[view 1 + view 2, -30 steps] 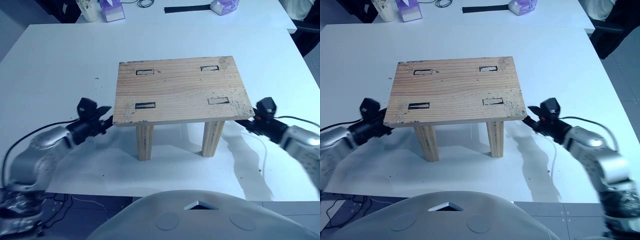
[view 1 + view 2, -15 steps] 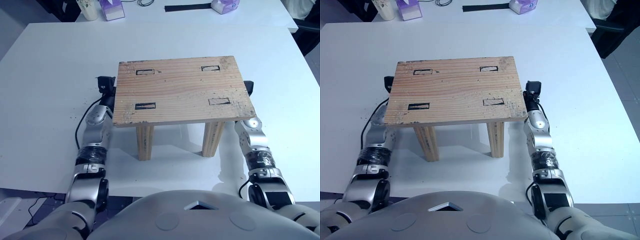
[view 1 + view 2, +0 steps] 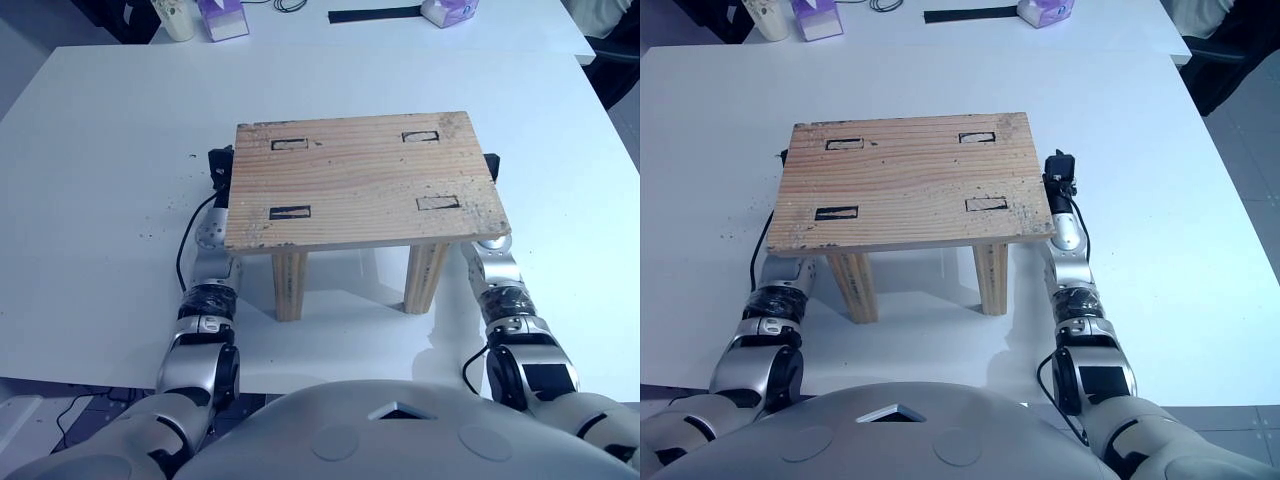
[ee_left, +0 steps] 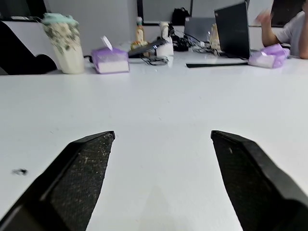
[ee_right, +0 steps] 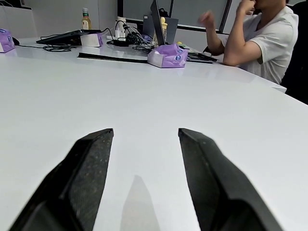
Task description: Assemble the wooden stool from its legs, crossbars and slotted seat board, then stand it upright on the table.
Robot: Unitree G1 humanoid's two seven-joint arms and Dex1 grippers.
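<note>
The white table (image 3: 100, 150) lies under both pincers and runs far ahead of them. Between the two stands the stool (image 3: 360, 200), upright on its legs; its slotted seat board (image 3: 340, 175) has one short edge just beside the left pincer (image 4: 162, 135) and the other just beside the right pincer (image 5: 144, 132). Two legs (image 3: 289, 283) show nearer the robot than the pincers do. Each pincer is partly open with nothing in it, facing bare tabletop. Four slots (image 3: 290, 212) look plugged. The job seems as good as done; the crossbars are hidden beneath the seat, so I can't vouch for them.
</note>
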